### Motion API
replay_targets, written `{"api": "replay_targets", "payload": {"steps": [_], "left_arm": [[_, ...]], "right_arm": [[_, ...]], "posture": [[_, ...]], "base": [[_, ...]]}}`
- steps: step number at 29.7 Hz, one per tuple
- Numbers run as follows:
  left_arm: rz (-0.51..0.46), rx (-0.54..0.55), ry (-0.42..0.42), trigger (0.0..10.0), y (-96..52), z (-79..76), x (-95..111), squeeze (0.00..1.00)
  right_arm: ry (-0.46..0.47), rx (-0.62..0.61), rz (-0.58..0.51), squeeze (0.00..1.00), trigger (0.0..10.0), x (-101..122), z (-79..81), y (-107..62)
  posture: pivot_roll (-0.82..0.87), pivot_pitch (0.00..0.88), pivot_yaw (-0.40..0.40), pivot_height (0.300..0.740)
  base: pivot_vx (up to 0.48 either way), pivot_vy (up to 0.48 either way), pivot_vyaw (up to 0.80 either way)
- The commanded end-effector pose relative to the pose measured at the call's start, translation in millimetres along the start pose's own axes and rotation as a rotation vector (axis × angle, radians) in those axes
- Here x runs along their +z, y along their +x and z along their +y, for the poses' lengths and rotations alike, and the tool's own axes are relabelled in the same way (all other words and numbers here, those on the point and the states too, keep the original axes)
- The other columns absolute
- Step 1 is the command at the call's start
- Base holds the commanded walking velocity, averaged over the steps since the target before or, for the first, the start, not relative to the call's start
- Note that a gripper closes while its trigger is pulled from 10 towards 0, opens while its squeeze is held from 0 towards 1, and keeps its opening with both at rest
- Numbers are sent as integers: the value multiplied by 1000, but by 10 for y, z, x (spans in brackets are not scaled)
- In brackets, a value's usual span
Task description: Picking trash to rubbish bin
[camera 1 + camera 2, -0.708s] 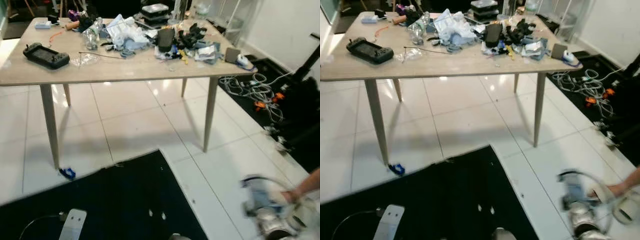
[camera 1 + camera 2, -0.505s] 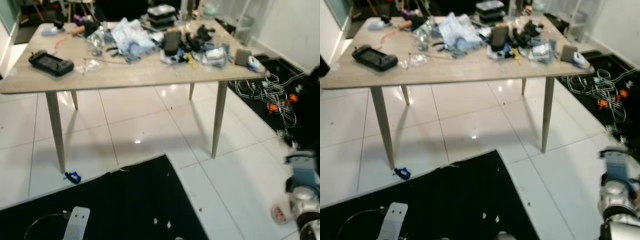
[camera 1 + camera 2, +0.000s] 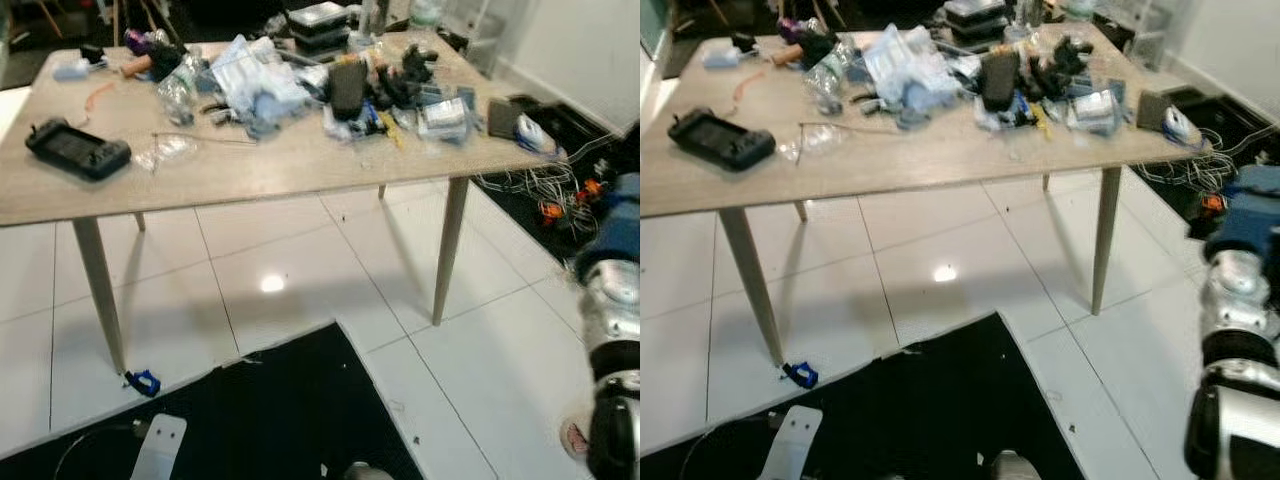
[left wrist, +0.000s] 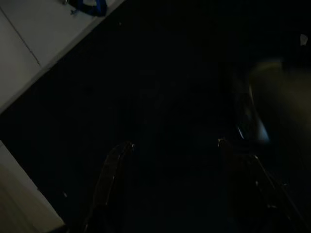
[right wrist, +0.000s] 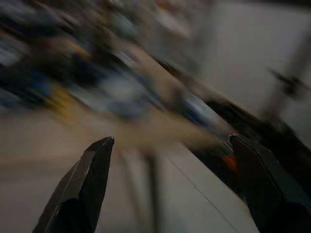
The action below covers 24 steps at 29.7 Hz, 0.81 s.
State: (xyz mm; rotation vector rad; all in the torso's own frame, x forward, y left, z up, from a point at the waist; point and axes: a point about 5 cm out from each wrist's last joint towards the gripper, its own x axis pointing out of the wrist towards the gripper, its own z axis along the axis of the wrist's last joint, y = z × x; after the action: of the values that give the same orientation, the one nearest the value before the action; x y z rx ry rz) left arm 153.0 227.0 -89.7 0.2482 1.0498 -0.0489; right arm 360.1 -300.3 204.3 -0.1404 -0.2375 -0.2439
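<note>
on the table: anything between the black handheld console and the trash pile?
Mostly bare tabletop. Between the console and the pile, the left eye view shows a crumpled clear wrapper and a thin dark stick.

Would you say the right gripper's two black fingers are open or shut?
Open: the right gripper has its two black fingers spread far apart, nothing between them.

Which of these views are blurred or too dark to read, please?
Right wrist view: heavy motion blur smears the table, though the open right claw stays sharp. Left wrist view: very dark over the black mat. Eye views: mild softness, with lamp glare on the white floor tiles.
</note>
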Motion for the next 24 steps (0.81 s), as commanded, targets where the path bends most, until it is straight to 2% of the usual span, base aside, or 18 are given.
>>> {"api": "replay_targets", "payload": {"steps": [1,4,8,13,21,24], "left_arm": [[52,-9,19,10000,-22,7,-131,0],[58,-13,23,10000,-22,2,-136,0],[68,-20,34,10000,-21,2,-141,0],[72,-23,38,10000,-21,4,-139,0],[74,-30,47,10000,-19,2,-132,0],[75,-33,49,10000,-18,0,-129,0]], "right_arm": [[17,31,-4,0,10000,-9,49,-8],[38,31,10,0,10000,-51,64,-19],[66,113,14,0,10000,-101,163,-53],[87,150,21,0,10000,-120,202,-71],[147,362,35,0,10000,-163,553,-125],[147,372,40,0,10000,-173,573,-131]], "posture": [[-23,107,-17,740],[-23,107,-17,740],[-23,107,-17,740],[-24,109,-12,740],[-28,108,-13,740],[-28,108,-13,740]], "base": [[345,0,0],[346,0,0],[346,0,0],[345,0,0],[344,0,0],[344,0,0]]}}
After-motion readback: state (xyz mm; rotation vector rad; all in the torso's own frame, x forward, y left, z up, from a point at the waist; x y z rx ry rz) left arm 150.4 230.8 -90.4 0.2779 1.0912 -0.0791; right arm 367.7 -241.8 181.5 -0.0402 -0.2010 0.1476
